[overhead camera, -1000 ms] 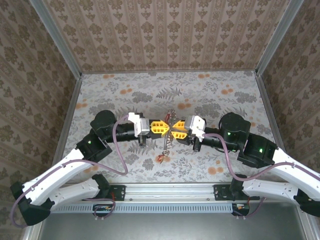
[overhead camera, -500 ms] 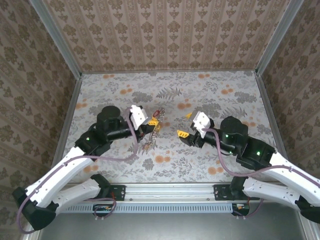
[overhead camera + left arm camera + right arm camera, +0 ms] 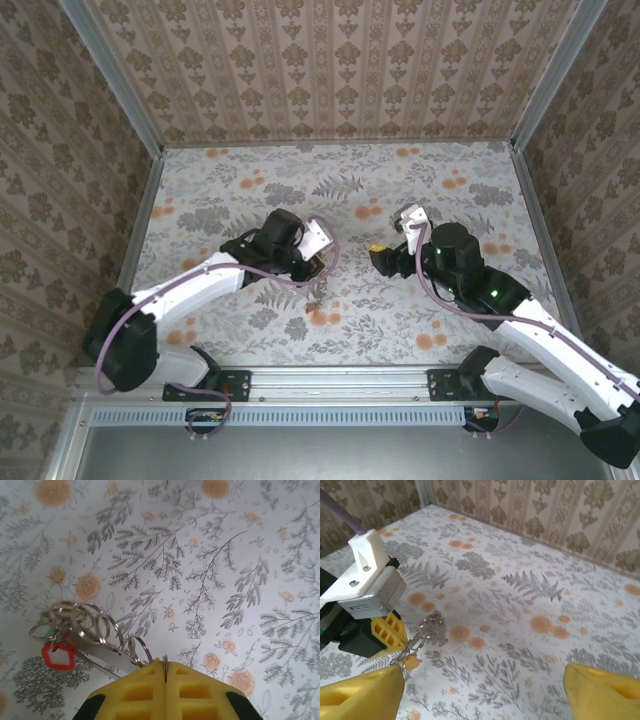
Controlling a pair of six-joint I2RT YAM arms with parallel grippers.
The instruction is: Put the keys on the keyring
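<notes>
1. The tabletop (image 3: 480,180) has a grey and orange floral print. It stands inside a booth of patterned walls (image 3: 340,70).
2. The left arm (image 3: 190,290) reaches from the left side toward the middle of the tabletop. The right arm (image 3: 530,330) reaches in from the right. The two wrists face each other with a gap between them.
3. The left gripper (image 3: 165,669) has its yellow jaws pressed fully together. A thin metal ring is pinched edge-on at their tips.
4. The right gripper (image 3: 482,692) has its jaws spread wide and holds nothing. It is near the left gripper but apart from it.
5. The keyring (image 3: 141,650) is a row of linked grey rings. In the left wrist view it runs from the tips of the left jaws out to the left. In the right wrist view it hangs as a short chain below the left gripper.
6. The keys (image 3: 102,661) are bunched at the far end of this chain. I can see one flat silver blade, a red tag (image 3: 58,656) and a bit of green beside it. The right wrist view also shows a small orange-yellow tag (image 3: 411,662). I cannot tell if the bunch touches the tabletop.
</notes>
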